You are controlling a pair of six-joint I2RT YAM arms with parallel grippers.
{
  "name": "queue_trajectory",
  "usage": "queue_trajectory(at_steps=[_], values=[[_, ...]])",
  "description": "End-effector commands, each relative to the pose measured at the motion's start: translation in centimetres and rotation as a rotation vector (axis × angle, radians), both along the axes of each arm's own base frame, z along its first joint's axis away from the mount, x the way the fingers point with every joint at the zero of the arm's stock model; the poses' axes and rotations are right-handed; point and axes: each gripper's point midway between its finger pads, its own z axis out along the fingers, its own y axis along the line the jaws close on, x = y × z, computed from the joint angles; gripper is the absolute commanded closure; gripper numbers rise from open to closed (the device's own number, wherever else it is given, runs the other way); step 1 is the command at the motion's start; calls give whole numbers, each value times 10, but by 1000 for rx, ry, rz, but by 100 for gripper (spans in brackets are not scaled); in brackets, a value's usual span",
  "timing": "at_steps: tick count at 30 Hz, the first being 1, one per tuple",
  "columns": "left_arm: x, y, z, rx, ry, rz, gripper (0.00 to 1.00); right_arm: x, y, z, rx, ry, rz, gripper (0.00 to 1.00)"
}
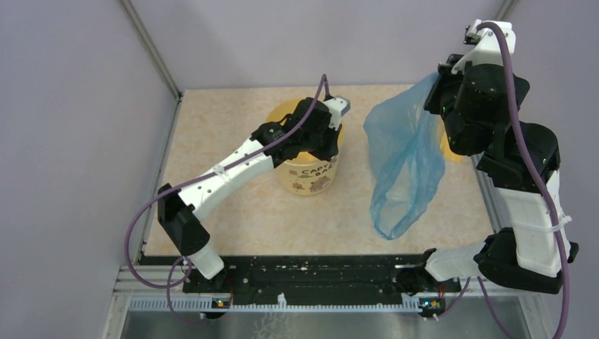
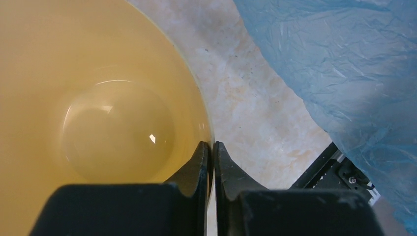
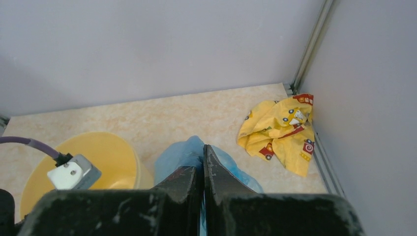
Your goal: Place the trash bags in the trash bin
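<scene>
One bag to deal with: the blue trash bag (image 1: 406,166) hangs from the right jaws, which are pinched shut on its top edge. Wrist cam shows blue film bunched betw. the tips. It sits to the right of the trash bin (image 1: 309,176), apart from it and not yet over the mouth. Can't tell if its low end brushes the table (image 1: 233,120).

Film looks v. thin and crinkly. I'd expect it to be near weightless and floppy, w/ no stiffness, so it'll swing and balloon on any quick move. Prob. slick too, so a gathered fold at the top edge seems the right place to hold.

The bin looks light and could tip, so bracing it by the rim makes sense. Left jaws are closed and empty, just above the rim on the side facing the bag. The bin is upright, nothing visible inside.

Left arm (image 1: 233,166) reaches fwd and across, wrist bent down over the bin. Right arm (image 1: 526,205) is raised high and folded back on itself. A crumpled yellow-and-red cloth (image 3: 282,130) lies in the far right corner.
</scene>
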Motion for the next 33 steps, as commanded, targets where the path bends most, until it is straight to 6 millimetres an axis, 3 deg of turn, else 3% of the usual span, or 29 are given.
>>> queue_trajectory(at_steps=[1,7,12,17,22,25,29,33], values=[[-13,-13,46,-149,-52,-32,88,-6,-14,35,72,-114,-22,100],[-21,-18,61,-196,-62,-69,70,-9,-14,62,146,-212,-2,100],[-25,-18,71,-218,-80,-87,65,-8,-7,79,179,-270,39,100],[-35,-11,105,-298,-142,-110,55,-7,0,102,205,-352,79,100],[-67,2,154,-434,-223,-200,48,-7,8,124,205,-427,123,100],[-95,5,173,-518,-249,-317,44,-6,13,131,205,-454,141,100],[-123,5,182,-605,-244,-433,38,-2,26,138,202,-488,182,100],[-136,-4,174,-620,-212,-487,31,-1,35,147,222,-523,218,100]])
